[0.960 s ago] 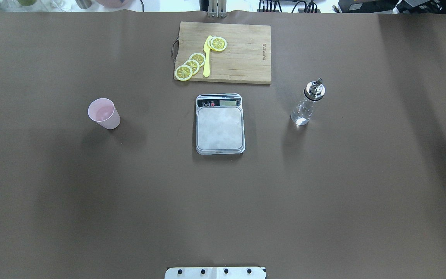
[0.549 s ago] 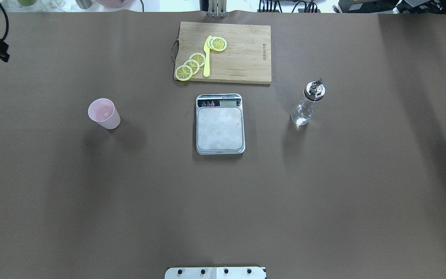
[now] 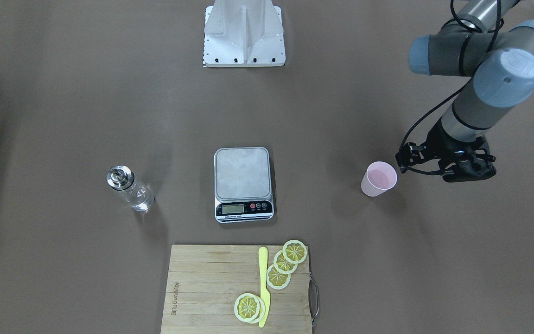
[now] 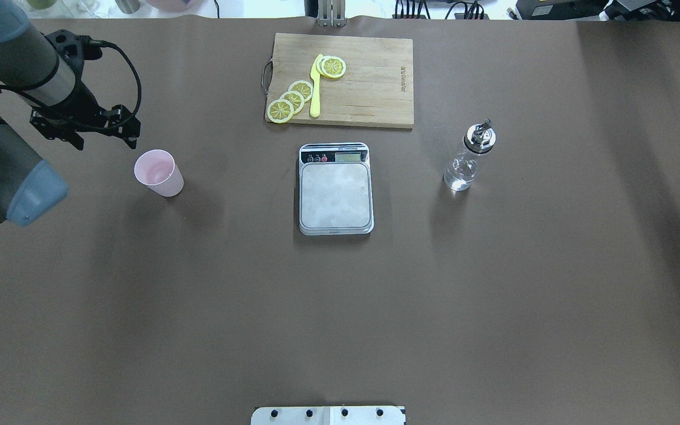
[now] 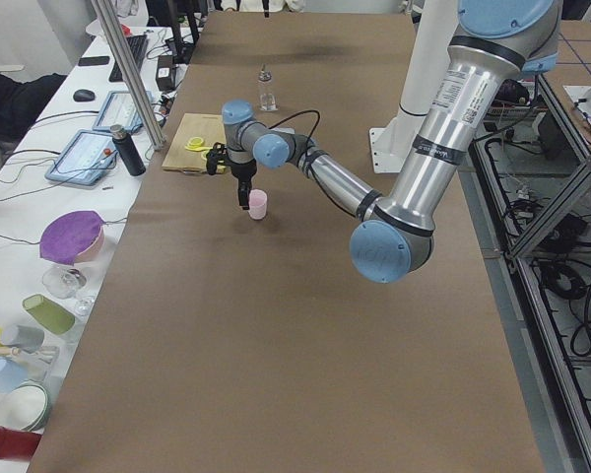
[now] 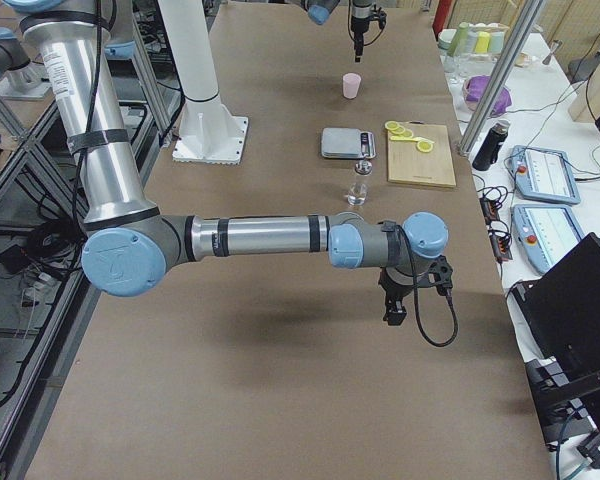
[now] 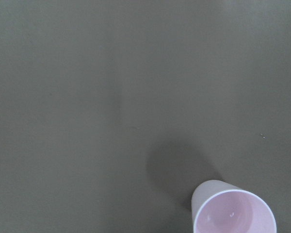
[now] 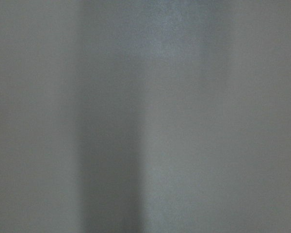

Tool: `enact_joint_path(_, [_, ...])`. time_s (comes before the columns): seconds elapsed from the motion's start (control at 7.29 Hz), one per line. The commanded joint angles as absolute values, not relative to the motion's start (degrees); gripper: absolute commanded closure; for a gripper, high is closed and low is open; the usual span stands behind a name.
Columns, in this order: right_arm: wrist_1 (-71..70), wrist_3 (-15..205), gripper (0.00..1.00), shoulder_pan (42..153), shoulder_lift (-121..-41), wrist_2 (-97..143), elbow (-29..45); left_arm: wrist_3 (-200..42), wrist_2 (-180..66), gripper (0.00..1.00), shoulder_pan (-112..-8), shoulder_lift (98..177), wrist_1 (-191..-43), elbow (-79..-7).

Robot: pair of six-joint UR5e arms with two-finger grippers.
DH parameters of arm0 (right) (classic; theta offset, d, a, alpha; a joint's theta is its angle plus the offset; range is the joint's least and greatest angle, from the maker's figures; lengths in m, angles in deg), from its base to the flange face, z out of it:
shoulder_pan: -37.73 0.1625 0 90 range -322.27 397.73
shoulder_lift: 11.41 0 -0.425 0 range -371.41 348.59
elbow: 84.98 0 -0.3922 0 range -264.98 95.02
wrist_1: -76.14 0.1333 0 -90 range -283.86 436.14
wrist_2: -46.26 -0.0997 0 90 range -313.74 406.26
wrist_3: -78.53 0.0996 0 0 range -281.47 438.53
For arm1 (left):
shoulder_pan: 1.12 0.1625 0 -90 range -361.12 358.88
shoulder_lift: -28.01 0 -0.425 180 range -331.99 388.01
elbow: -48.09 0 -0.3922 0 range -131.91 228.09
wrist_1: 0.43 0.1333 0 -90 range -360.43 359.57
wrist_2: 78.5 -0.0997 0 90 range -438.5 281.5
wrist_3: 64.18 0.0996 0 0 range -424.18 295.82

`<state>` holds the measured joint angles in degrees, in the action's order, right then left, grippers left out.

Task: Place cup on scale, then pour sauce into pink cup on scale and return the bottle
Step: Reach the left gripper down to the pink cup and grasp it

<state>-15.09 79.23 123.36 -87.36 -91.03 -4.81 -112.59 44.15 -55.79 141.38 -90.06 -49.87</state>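
While the left hand [image 4: 87,126] hovers, cup [image 4: 159,172] just beside, untouched.

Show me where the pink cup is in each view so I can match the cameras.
Front-facing: cup right of centre.
Overhead: cup left of centre.
Exterior left: cup just left of centre, under the near arm's wrist.
Exterior right: cup near the top, far end.
Left wrist: cup bottom right, cut off by the edge.
Right wrist: not in it.
Landmark: cutting board, in all four exterior views.
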Motion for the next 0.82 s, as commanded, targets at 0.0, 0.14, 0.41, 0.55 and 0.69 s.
enact_joint_path(0.0, [-15.1, 79.2, 0.0, 123.3, -87.4, -91.0, -4.8, -113.8, 44.2, 0.04, -54.7, 141.8, -94.7, -45.4])
enact_joint_path(0.14, [-15.1, 79.2, 0.0, 123.3, -87.4, -91.0, -4.8, -113.9, 44.3, 0.09, -54.7, 142.2, -96.9, -43.0])
enact_joint_path(0.41, [-15.1, 79.2, 0.0, 123.3, -87.1, -91.0, -4.8, -114.1, 44.5, 0.16, -53.9, 142.7, -98.0, -41.8])
enact_joint_path(0.55, [-15.1, 79.2, 0.0, 123.3, -87.1, -91.0, -4.8, -115.5, 44.5, 0.16, -53.9, 142.8, -98.0, -42.2])
enact_joint_path(0.69, [-15.1, 79.2, 0.0, 123.3, -87.1, -91.0, -4.8, -115.8, 44.5, 0.16, -53.2, 142.8, -98.0, -42.5])
